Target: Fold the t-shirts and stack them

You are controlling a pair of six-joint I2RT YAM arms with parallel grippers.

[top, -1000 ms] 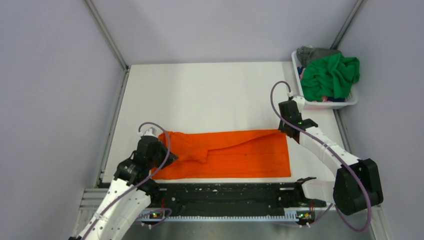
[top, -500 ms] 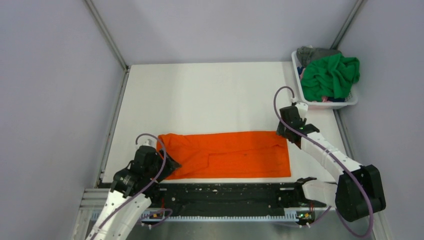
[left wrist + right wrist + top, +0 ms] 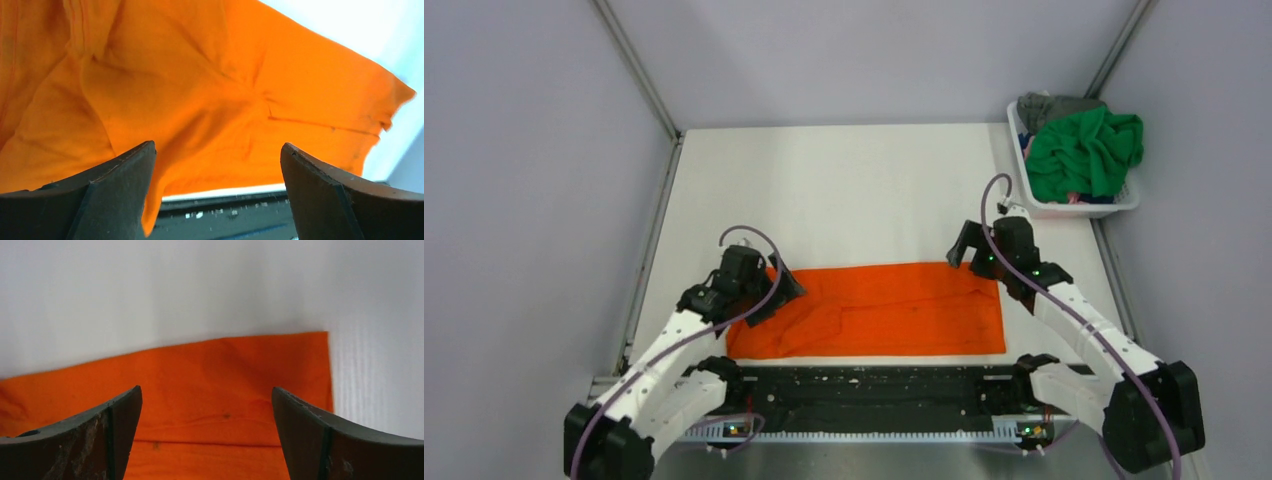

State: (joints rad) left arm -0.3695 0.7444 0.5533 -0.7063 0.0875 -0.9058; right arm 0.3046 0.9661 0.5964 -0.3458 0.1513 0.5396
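Two arms reach in over the near half of the table in the overhead view, both bent at the elbow and angled inward. Your left gripper sits over the far left corner of the orange t-shirt. Your right gripper hangs at the shirt's far right corner. The shirt lies flat as a long strip along the table's near edge, rumpled at its left end, with the black rail just beside it. At the table's far right corner stands a white basket heaped with a green t-shirt and a grey t-shirt, just beyond your right gripper.

From the left wrist, your left gripper is spread wide, with nothing between its jaws. Creased orange t-shirt fills the view beneath it, and the black rail shows past the cloth's edge.

From the right wrist, your right gripper is likewise released, jaws wide and empty. The orange t-shirt lies below with its straight edge and corner in view, small dark specks on the cloth, and bare white table beyond.
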